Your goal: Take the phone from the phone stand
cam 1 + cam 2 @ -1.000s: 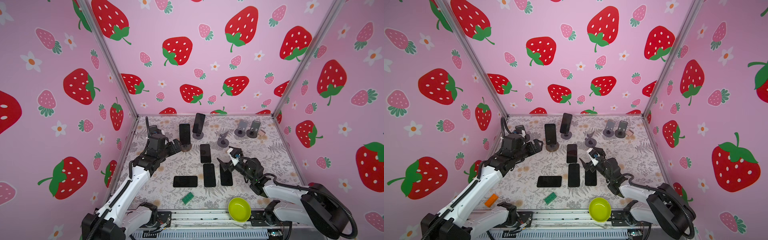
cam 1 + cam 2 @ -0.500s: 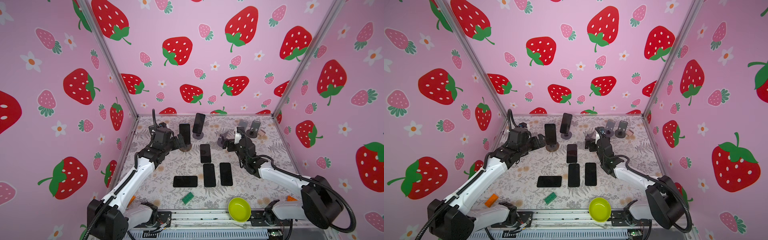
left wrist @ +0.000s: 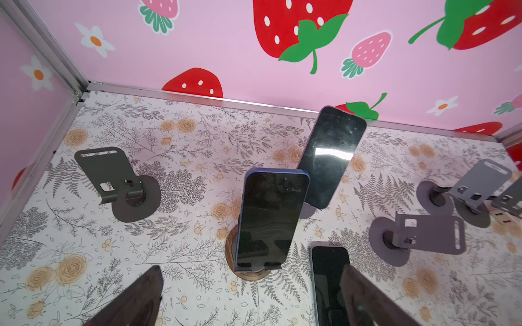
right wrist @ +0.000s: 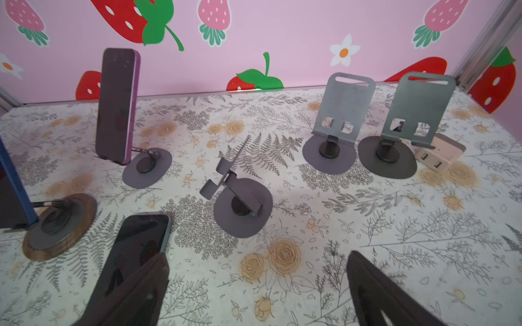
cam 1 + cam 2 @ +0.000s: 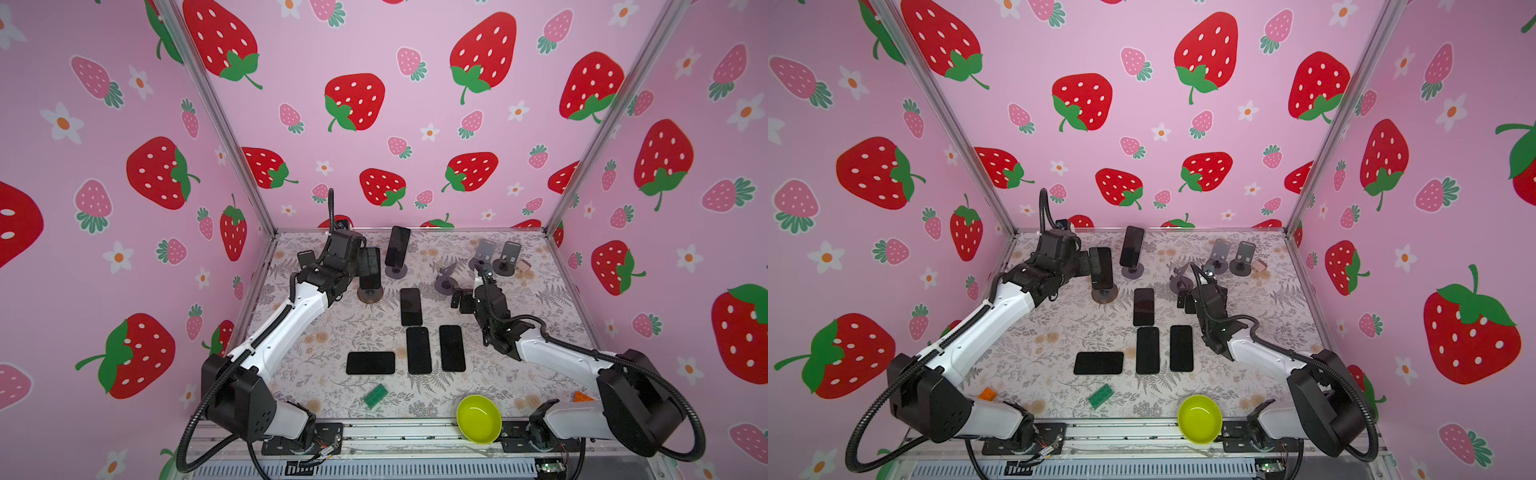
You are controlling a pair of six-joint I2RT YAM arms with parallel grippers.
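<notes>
A blue phone point(image 3: 271, 217) leans upright on a stand with a round wooden base point(image 3: 250, 275); in both top views it stands at the back left point(image 5: 370, 272) point(image 5: 1104, 270). Behind it, a purple phone point(image 5: 397, 246) point(image 4: 117, 104) sits on a grey stand point(image 4: 147, 169). My left gripper point(image 5: 362, 261) point(image 3: 251, 304) is open just left of the blue phone, with the phone ahead between its fingers point(image 3: 135, 299), not touching. My right gripper point(image 5: 462, 301) point(image 4: 254, 296) hangs open and empty over the mat near a tilted empty stand point(image 4: 240, 206).
Several phones lie flat mid-table, the nearest point(image 5: 410, 306) between the grippers. Empty stands are at the back right point(image 5: 484, 253) point(image 5: 509, 255) and back left point(image 5: 306, 259). A beige charger point(image 5: 523, 266), a green brick point(image 5: 376, 397) and a yellow-green bowl point(image 5: 478, 417) also lie about.
My left gripper has moved back and right, up to the blue phone on the wooden stand. My right gripper has left the flat phones and swung toward the back, facing the empty stands.
</notes>
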